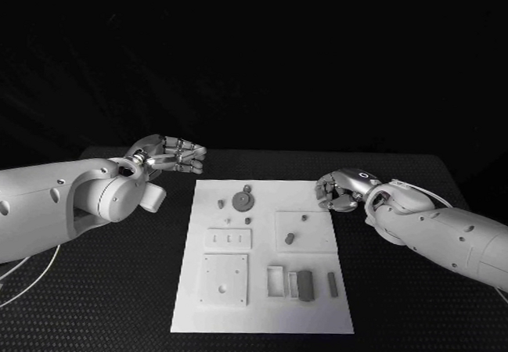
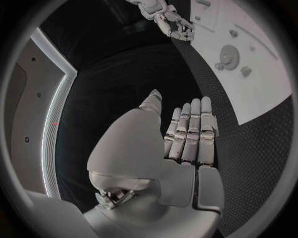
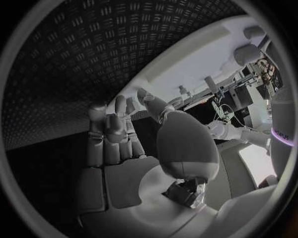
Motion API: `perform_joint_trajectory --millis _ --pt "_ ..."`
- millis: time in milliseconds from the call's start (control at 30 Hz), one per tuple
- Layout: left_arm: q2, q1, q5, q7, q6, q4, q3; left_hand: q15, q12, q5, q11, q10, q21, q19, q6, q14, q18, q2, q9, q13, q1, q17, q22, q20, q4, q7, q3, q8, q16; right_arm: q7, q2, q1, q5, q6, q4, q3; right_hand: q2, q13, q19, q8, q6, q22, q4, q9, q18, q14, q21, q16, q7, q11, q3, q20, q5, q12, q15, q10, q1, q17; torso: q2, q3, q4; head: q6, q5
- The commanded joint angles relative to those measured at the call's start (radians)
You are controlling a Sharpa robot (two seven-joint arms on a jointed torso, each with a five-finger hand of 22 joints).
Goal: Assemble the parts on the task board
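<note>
From above, the white flat task board (image 1: 265, 255) lies between both hands, its small grey parts (image 1: 305, 285) loose, awaiting pickup. Left wrist: left hand (image 2: 186, 136) flat, fingers together, empty. Right wrist: right hand (image 3: 124, 144) loosely open, empty.

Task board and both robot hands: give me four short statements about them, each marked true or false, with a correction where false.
1. The left robot hand holds nothing. True.
2. The right robot hand rests in the middle of the task board. False: it is at the board's far right corner, by the edge.
3. A round grey disc lies on the far part of the board. True.
4. The left robot hand presses on the disc. False: it is off the board, over the black table beyond the board's far left corner.
</note>
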Motion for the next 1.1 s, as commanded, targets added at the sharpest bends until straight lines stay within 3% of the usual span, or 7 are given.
perform_joint_trajectory --millis 33,467,600,900,1100 --pt "0.001 0.001 -0.001 0.011 0.013 0.003 0.001 0.006 -0.004 -0.003 0.0 -0.003 -0.006 0.001 -0.002 0.0 0.02 0.004 -0.001 -0.001 0.001 0.001 -0.001 0.004 0.001 0.008 -0.007 -0.002 -0.004 0.006 0.0 -0.001 0.005 -0.01 -0.004 0.0 0.018 0.001 0.001 0.006 0.004 0.011 -0.002 0.002 0.083 -0.003 -0.007 -0.002 0.007 -0.001 -0.006 0.003 0.001 0.009 -0.002 0.013 0.004 -0.002 -0.001 0.0 0.0001 -0.001 0.0" --pt "0.002 0.001 -0.001 0.011 0.014 0.001 0.001 0.006 -0.004 -0.003 0.0 -0.003 -0.006 0.001 -0.002 0.0 0.02 0.005 -0.001 -0.001 0.0 0.001 -0.001 0.004 0.001 0.008 -0.007 -0.002 -0.005 -0.005 0.009 -0.001 0.009 -0.022 -0.002 0.0 0.094 0.056 0.001 0.031 0.065 0.014 -0.013 0.012 0.083 -0.002 -0.008 -0.001 -0.008 -0.016 -0.014 0.004 0.001 0.074 -0.017 0.028 -0.002 -0.003 -0.001 -0.0004 -0.0002 -0.003 -0.002" --pt "0.002 0.001 -0.001 0.011 0.014 -0.001 0.001 0.006 -0.004 -0.003 0.0 -0.003 -0.006 0.001 -0.002 0.0 0.02 0.005 -0.001 -0.001 0.0 0.002 -0.001 0.004 0.001 0.008 -0.007 -0.002 -0.005 -0.01 0.012 -0.002 0.006 -0.02 -0.006 0.0 0.1 0.079 0.001 0.029 0.069 0.014 -0.016 0.011 0.083 -0.002 -0.008 -0.002 -0.011 -0.019 -0.018 0.004 0.001 0.094 -0.02 0.021 -0.006 -0.003 -0.001 -0.0004 0.0003 -0.005 -0.003" --pt "0.003 0.001 -0.001 0.01 0.015 -0.002 0.001 0.006 -0.004 -0.003 0.0 -0.003 -0.007 0.001 -0.002 0.0 0.02 0.005 -0.001 -0.002 0.0 0.002 -0.001 0.004 0.0 0.008 -0.007 -0.002 -0.005 -0.014 0.015 -0.003 0.002 -0.016 -0.004 0.0 0.087 0.09 0.001 0.026 0.067 0.014 -0.017 0.01 0.083 -0.002 -0.009 -0.002 -0.011 -0.019 -0.021 0.004 0.001 0.101 -0.02 0.014 -0.009 -0.003 -0.001 0.0 -0.0002 -0.007 -0.003" --pt "0.003 0.001 -0.001 0.009 0.015 -0.002 0.001 0.006 -0.004 -0.003 0.0 -0.003 -0.007 0.001 -0.002 0.0 0.02 0.005 -0.001 -0.002 0.0 0.002 -0.001 0.003 0.0 0.008 -0.007 -0.002 -0.006 -0.016 0.013 -0.003 -0.002 -0.018 -0.006 0.0 0.094 0.104 0.001 0.029 0.078 0.014 -0.017 0.012 0.083 -0.002 -0.009 -0.002 -0.014 -0.022 -0.017 0.003 0.001 0.114 -0.022 0.018 -0.004 -0.003 -0.001 0.0006 0.0004 -0.008 -0.003"
